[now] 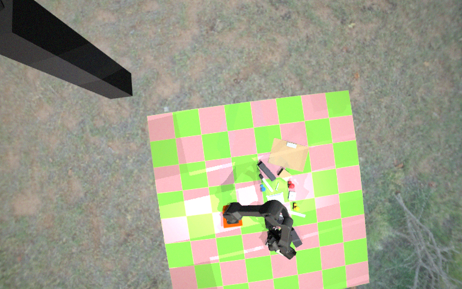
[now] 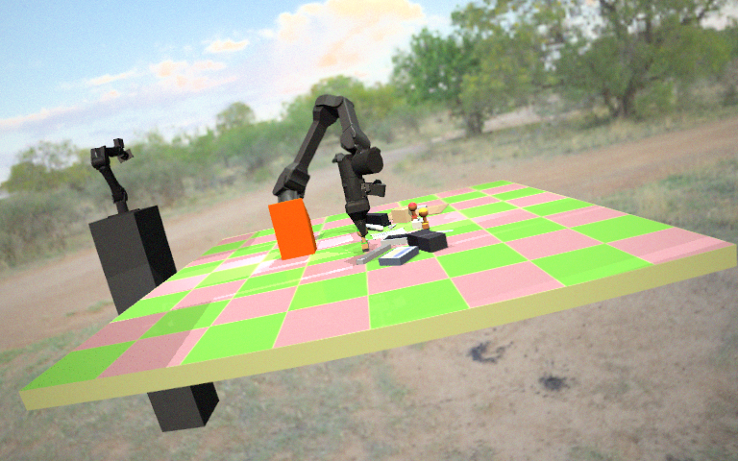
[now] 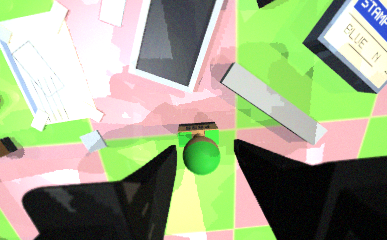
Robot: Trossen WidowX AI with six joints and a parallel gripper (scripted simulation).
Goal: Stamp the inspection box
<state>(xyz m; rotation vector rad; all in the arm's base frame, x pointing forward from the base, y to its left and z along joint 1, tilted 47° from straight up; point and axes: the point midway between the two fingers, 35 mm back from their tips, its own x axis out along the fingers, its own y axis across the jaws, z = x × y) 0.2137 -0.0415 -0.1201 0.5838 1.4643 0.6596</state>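
Note:
A stamp with a green knob (image 3: 201, 155) (image 2: 365, 244) stands upright on the checkered bench. The lettering on its base is too small to read. My gripper (image 3: 205, 147) (image 2: 360, 230) is open and points straight down just above the stamp. Its two fingers stand on either side of the knob, apart from it. The dark ink pad (image 3: 175, 40) in its white frame lies just beyond the stamp. The white card (image 3: 40, 75) with printed lines lies to the left of the pad. In the overhead view my arm hides the stamp.
A grey bar (image 3: 272, 102) (image 2: 373, 254) lies close right of the stamp. A box labelled STAMP PAD BLUE (image 3: 365, 40) (image 2: 399, 254) and a black box (image 2: 427, 240) lie beyond it. Red-knobbed (image 2: 412, 208) and yellow-knobbed stamps (image 2: 423, 215) and a brown clipboard (image 1: 288, 154) are farther off.

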